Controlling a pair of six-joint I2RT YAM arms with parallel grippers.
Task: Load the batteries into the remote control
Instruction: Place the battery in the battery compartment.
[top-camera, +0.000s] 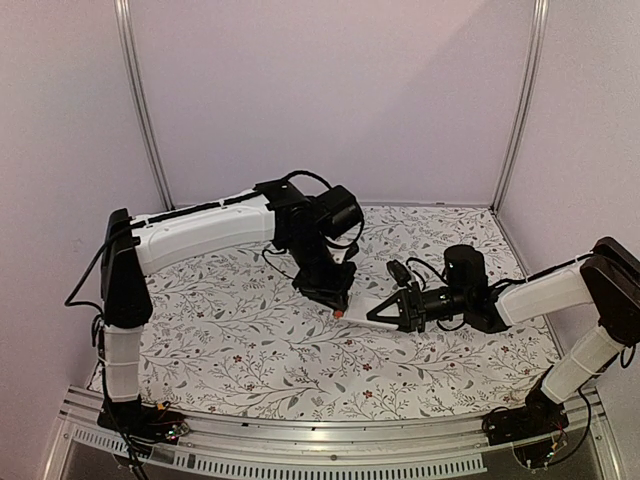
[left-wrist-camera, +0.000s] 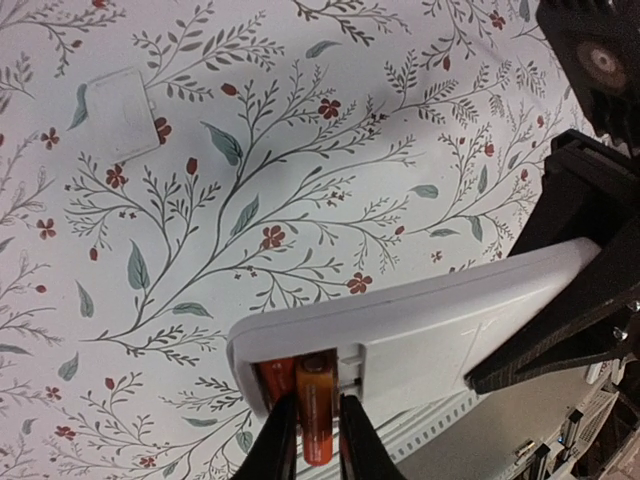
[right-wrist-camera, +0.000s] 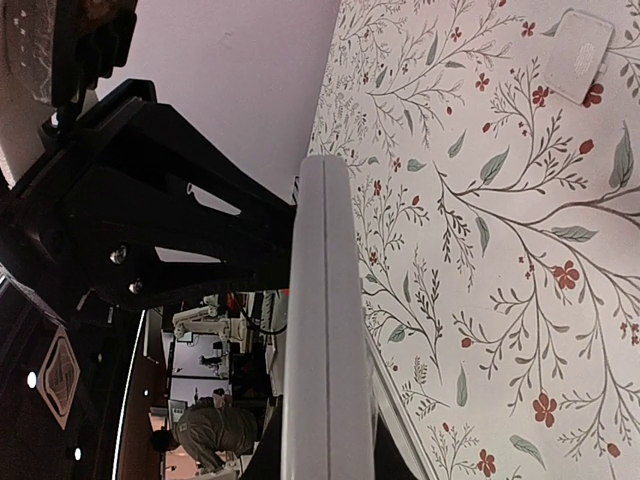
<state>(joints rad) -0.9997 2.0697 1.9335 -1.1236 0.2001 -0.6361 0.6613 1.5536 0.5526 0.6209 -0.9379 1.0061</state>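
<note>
One battery | left fingers pinch it | angled across remote control end

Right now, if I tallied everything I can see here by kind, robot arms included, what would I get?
Robot arms: 2
Remote control: 1
Batteries: 2, both orange, at the remote's open end
Loose white cover: 1, lying apart from the remote
Total: 6
</note>
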